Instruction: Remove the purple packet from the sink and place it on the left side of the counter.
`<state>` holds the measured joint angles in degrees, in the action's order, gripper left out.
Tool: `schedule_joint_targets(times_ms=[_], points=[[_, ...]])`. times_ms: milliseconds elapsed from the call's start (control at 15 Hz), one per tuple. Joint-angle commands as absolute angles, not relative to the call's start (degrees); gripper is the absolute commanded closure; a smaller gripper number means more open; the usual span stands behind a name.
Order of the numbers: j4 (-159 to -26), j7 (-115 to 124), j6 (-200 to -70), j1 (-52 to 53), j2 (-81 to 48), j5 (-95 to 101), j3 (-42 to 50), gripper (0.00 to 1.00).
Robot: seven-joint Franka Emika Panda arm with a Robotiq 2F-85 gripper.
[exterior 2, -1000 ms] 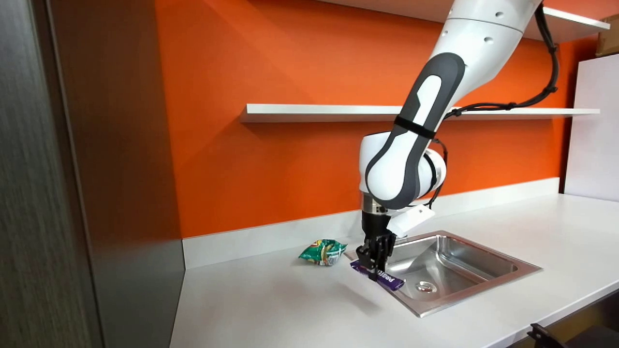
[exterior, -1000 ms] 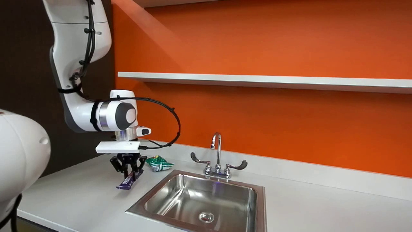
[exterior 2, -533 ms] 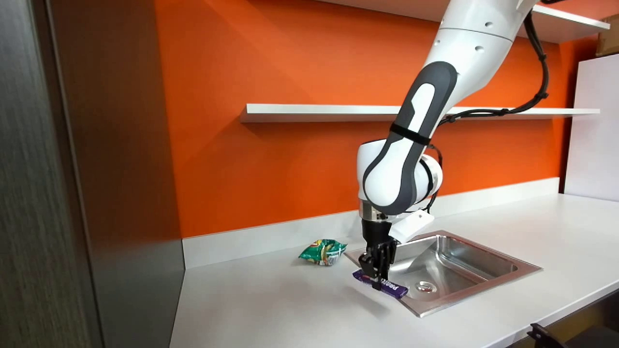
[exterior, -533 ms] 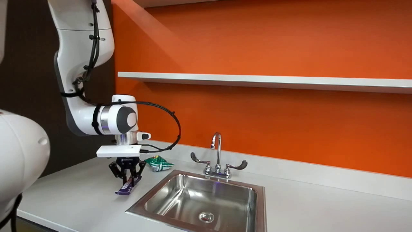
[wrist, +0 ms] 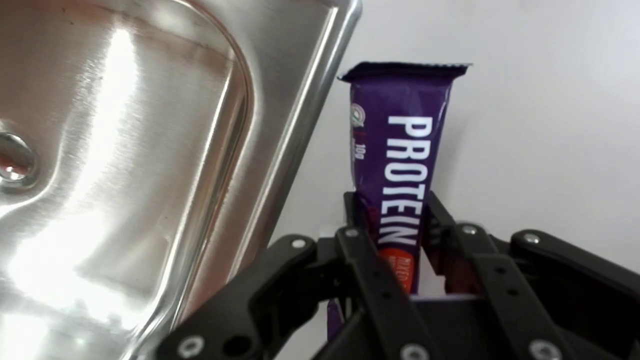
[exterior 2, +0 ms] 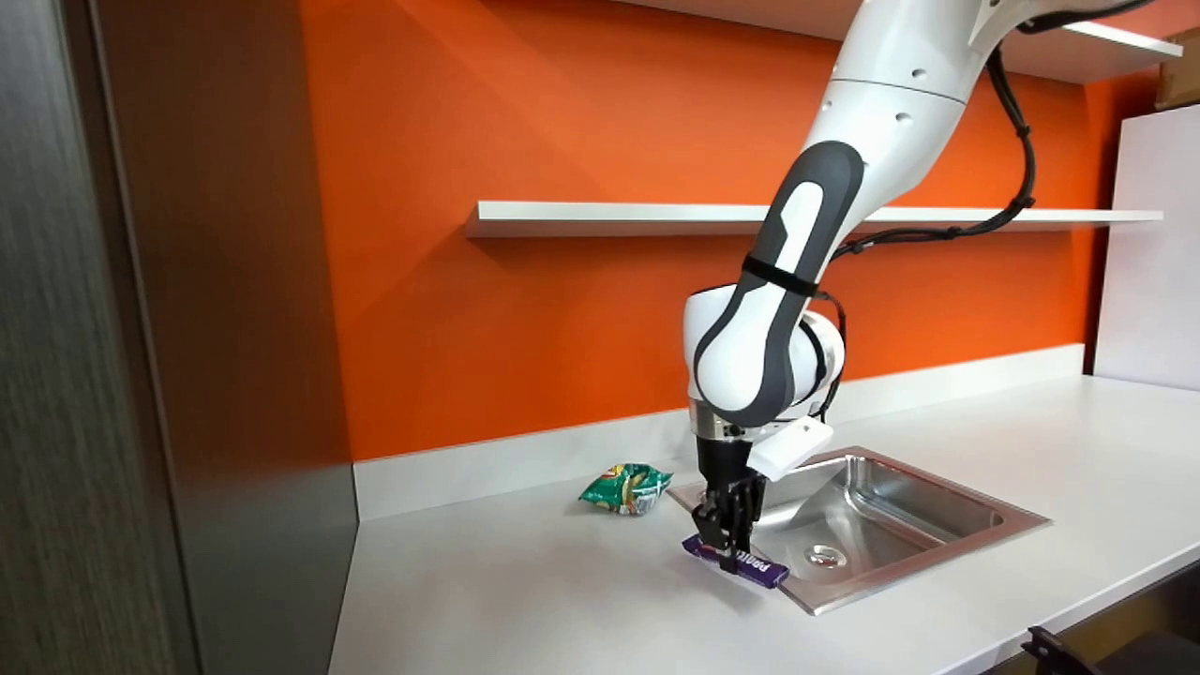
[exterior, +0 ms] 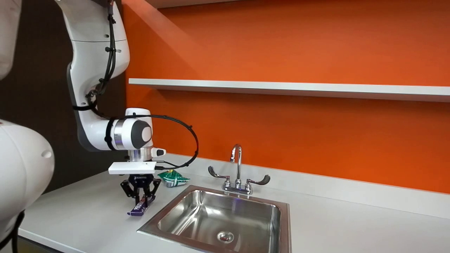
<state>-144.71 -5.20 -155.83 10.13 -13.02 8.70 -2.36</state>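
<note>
The purple packet (wrist: 400,100), with white lettering, is between the fingers of my gripper (wrist: 392,206), which is shut on its middle. The packet also shows in both exterior views (exterior: 136,211) (exterior 2: 765,570), lying nearly level low over the counter (exterior 2: 516,600), outside the sink. Whether its underside touches the counter I cannot tell. The steel sink (wrist: 280,95) is beside the packet, its rim close to the packet's edge in the wrist view. The sink basin holds no packet in both exterior views (exterior: 285,228) (exterior 2: 1022,520). The packet's rear part is mostly hidden behind my gripper.
A green packet (exterior: 173,178) stands on the counter near the backsplash, behind my gripper; it also shows in an exterior view (exterior 2: 626,489). The chrome faucet (exterior: 238,175) stands behind the sink. A white shelf (exterior: 288,86) runs along the orange wall. A dark panel (exterior 2: 216,375) bounds the counter's left end.
My gripper has moved down with the purple packet, bringing it closer to the counter and to its shadow. It has stayed shut on the packet. The green packet has not moved.
</note>
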Motion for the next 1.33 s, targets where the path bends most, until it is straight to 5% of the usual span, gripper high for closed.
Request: schedule_joint_targets(times_ms=[0,333,400,867,1267], points=[[-142.0,-5.2,-153.3,9.1,-15.0,10.2,-3.0,0.92],[-140.5,-4.4,-152.3,9.4,-16.6,11.1,-2.5,0.92],[-140.3,-4.3,-152.0,9.4,-16.7,11.1,-2.5,0.44],[-140.7,-4.8,-150.6,8.8,-14.2,9.7,-3.0,0.00],[-143.0,-2.3,-151.7,7.4,-8.8,8.1,-2.3,0.00]])
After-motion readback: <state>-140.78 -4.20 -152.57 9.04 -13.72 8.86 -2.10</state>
